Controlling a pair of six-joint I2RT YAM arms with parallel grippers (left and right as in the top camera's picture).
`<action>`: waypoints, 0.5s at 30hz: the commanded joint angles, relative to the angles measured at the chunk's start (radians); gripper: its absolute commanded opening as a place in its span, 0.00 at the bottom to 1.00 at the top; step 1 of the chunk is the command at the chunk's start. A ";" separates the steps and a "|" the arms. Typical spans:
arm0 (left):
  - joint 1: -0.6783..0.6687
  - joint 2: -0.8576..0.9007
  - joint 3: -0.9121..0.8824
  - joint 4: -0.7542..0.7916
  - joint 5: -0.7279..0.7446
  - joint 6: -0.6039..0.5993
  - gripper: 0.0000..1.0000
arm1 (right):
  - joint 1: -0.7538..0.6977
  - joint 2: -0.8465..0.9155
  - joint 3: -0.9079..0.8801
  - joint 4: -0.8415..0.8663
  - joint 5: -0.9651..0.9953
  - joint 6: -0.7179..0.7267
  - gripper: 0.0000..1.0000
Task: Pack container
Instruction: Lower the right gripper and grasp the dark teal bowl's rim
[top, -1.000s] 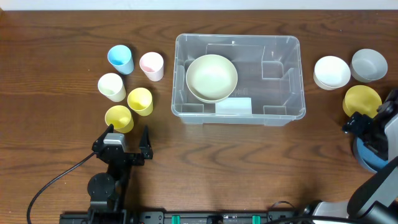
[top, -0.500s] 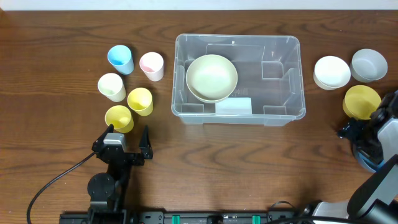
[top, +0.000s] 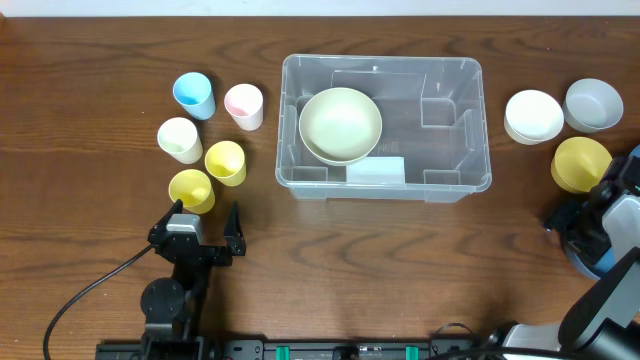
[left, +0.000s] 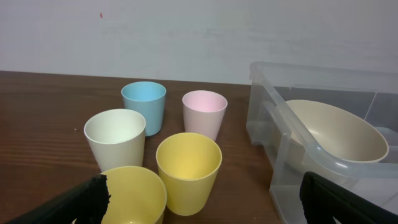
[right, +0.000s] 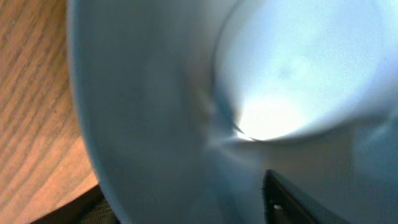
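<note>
The clear plastic container (top: 470, 180) stands at the table's middle, with a cream bowl (top: 340, 123) in its left half; both show at the right of the left wrist view, container (left: 267, 93) and bowl (left: 336, 130). My right gripper (top: 588, 225) is at the right edge, low over a blue bowl (top: 592, 265). In the right wrist view the blue bowl (right: 155, 93) fills the frame and the gripper (right: 174, 205) is open, one finger inside the bowl wall and one outside. My left gripper (top: 205, 212) is open and empty, just in front of the cups.
Several cups stand left of the container: blue (top: 193, 95), pink (top: 244, 105), cream (top: 180, 139), two yellow (top: 225, 161) (top: 191, 189). Right of it are a white bowl (top: 533, 116), a grey bowl (top: 593, 104) and a yellow bowl (top: 580, 163).
My right gripper has shifted slightly down and toward the table's front over the blue bowl. The left arm, cups and container have not moved.
</note>
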 joint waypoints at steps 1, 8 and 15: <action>0.005 -0.006 -0.016 -0.035 0.018 0.016 0.98 | -0.002 0.000 -0.008 0.001 -0.002 0.024 0.59; 0.005 -0.006 -0.016 -0.035 0.018 0.016 0.98 | -0.002 -0.001 -0.005 0.000 -0.003 0.050 0.50; 0.005 -0.006 -0.016 -0.035 0.018 0.016 0.98 | -0.001 -0.001 0.027 -0.005 -0.003 0.050 0.32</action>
